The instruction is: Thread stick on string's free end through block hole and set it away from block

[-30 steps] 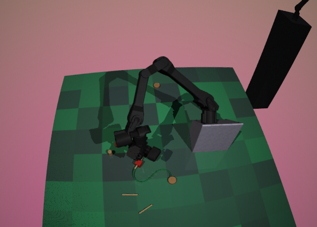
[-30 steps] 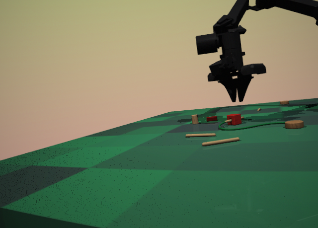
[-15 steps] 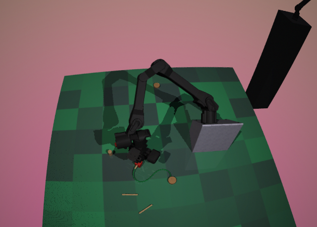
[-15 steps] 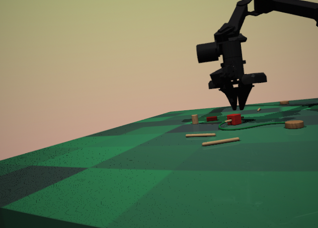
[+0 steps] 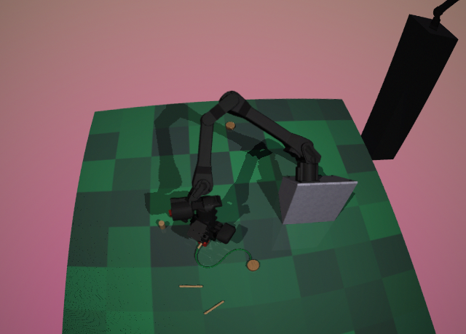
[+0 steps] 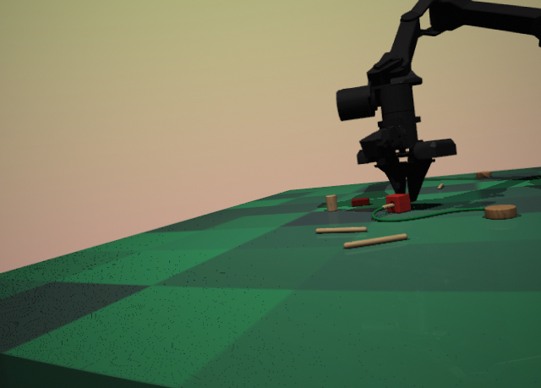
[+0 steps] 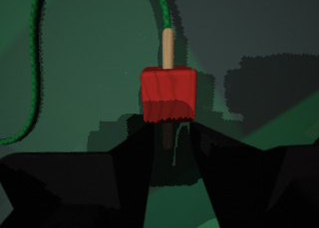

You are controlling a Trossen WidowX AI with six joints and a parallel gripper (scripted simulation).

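The red wooden block (image 5: 204,243) (image 6: 397,203) (image 7: 168,91) stands on the table with the stick (image 5: 199,245) (image 6: 388,206) (image 7: 167,49) through its hole. The string side of the stick sticks out at one face; its other end shows in shadow beyond the opposite face, between my fingers. The green string (image 5: 207,267) (image 6: 393,220) (image 7: 35,64) curves from the stick to the round button (image 5: 253,265) (image 6: 500,211). My gripper (image 6: 406,196) (image 7: 171,128) is low and partly open, one finger on each side of the protruding end, close behind the block. In the top view the fingertips are hidden.
Two loose sticks (image 5: 191,286) (image 5: 214,307) (image 6: 341,229) (image 6: 375,240) lie in front. An upright wooden peg (image 5: 161,224) (image 6: 331,203) and a dark red piece (image 6: 360,202) are to the left. A wooden disc (image 5: 230,125) (image 6: 483,174) and another stick (image 6: 440,186) lie farther back.
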